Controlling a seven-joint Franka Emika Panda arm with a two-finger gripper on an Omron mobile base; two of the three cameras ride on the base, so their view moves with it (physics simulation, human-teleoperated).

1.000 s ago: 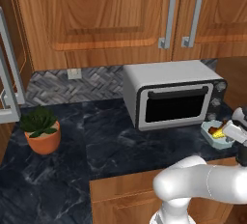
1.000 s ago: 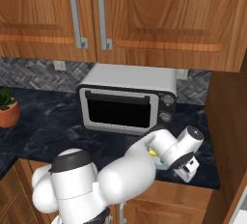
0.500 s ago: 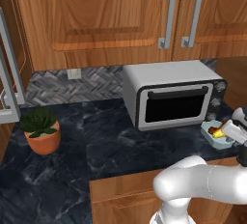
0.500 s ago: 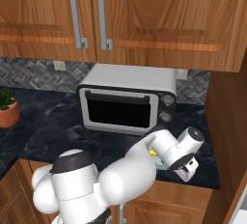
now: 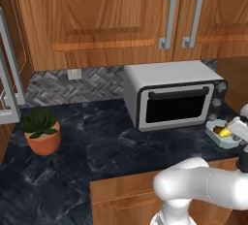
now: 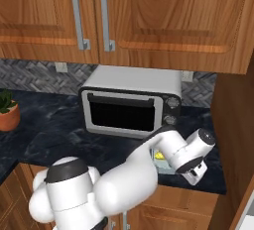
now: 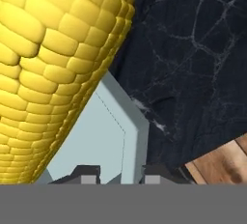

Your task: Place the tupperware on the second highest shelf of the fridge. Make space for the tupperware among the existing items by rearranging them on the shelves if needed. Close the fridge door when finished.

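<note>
The tupperware is a pale blue-grey open box on the dark counter, right of the toaster oven, with a yellow corn cob lying inside. My gripper reaches down at the box's right end, one fingertip inside and one outside its wall, shut on that wall. The white hand hides most of the box in the right base view. A wooden cabinet with silver-grey bar handles stands at the far left. The fridge shelves and the stored items are out of view.
A silver toaster oven stands at the back of the counter, close to the box. A potted plant sits to the left. Wooden cabinets hang overhead. A wooden side panel borders the counter on the right.
</note>
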